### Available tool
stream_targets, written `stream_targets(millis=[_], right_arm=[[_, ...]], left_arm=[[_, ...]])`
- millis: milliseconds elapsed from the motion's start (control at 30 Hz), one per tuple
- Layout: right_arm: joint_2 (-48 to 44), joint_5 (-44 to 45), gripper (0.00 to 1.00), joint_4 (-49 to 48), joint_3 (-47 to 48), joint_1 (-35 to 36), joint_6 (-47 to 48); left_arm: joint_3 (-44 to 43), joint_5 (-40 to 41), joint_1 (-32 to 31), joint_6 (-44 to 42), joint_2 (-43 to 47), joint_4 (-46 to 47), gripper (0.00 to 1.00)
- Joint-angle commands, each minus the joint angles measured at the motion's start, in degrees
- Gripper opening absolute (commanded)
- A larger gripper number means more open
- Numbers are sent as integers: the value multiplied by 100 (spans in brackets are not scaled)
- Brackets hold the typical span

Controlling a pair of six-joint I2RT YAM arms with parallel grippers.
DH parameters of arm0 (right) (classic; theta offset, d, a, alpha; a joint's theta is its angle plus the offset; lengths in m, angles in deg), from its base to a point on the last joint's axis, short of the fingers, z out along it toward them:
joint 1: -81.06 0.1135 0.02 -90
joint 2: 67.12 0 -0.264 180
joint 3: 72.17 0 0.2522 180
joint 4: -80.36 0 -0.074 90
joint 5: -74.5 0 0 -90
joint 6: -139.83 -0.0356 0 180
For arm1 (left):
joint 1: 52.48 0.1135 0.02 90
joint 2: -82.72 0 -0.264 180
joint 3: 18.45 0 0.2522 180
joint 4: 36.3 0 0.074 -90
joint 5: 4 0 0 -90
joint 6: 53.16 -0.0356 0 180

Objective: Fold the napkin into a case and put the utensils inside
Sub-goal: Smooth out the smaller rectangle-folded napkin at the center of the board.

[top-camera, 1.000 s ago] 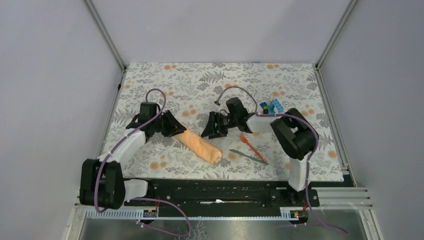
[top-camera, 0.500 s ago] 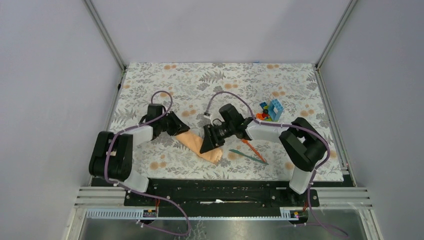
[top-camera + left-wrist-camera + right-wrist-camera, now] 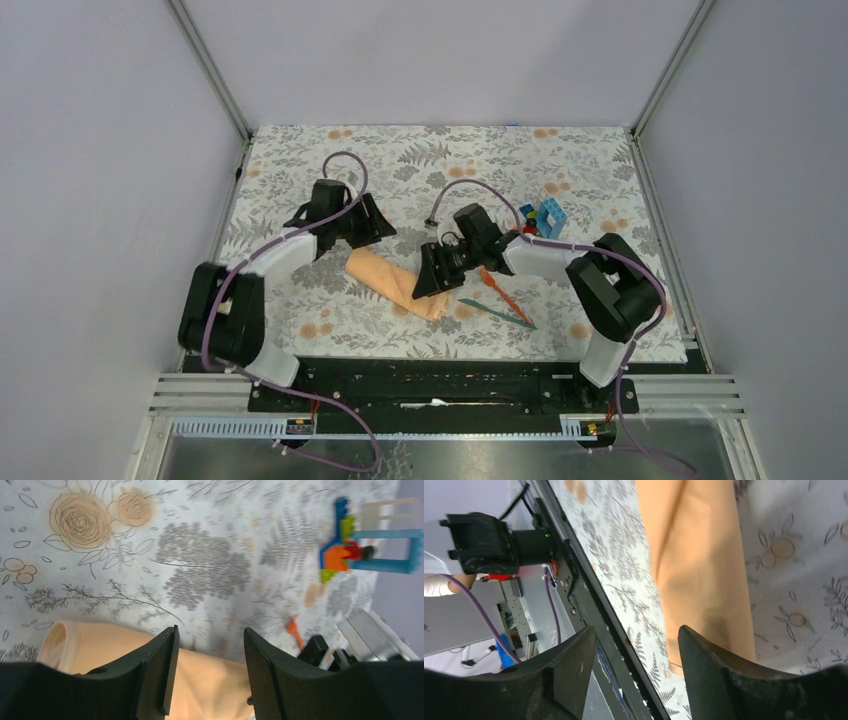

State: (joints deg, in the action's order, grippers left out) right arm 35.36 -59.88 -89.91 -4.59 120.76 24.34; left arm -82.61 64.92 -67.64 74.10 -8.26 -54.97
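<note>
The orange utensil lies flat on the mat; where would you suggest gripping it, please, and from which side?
Grip the orange utensil at mid-shaft, from straight above, fingers across it: it lies flat and thin, and its near end lies close to the teal utensil.

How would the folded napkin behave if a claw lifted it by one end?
Probably floppy: the napkin is soft cloth with rounded folds, so it would likely sag and unfold. Its slight sheen suggests it may slip from a grip.
</note>
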Motion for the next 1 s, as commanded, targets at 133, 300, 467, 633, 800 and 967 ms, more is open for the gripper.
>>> stream_targets(millis=[133,300,467,633,800,967], right_arm=[[-112,-25,70,-579,-25,-283,-246],[122,119,71,-1328,-645,-390,-535],[134,222,74,-1425,-870,-390,-496],[-537,143,78,-762,-522,-336,-269],[-515,-173,81,-912,-258,-127,-389],[-11,-396,80,-2125,-834,-37,-1031]], left_arm=[[1339,238,131,550,1669,275,57],[2032,13,663,787,906,1486,55],[1729,506,603,499,353,1434,54],[1333,419,400,138,943,662,57],[1226,125,351,281,1213,617,61],[1003,-61,447,530,180,1137,61]])
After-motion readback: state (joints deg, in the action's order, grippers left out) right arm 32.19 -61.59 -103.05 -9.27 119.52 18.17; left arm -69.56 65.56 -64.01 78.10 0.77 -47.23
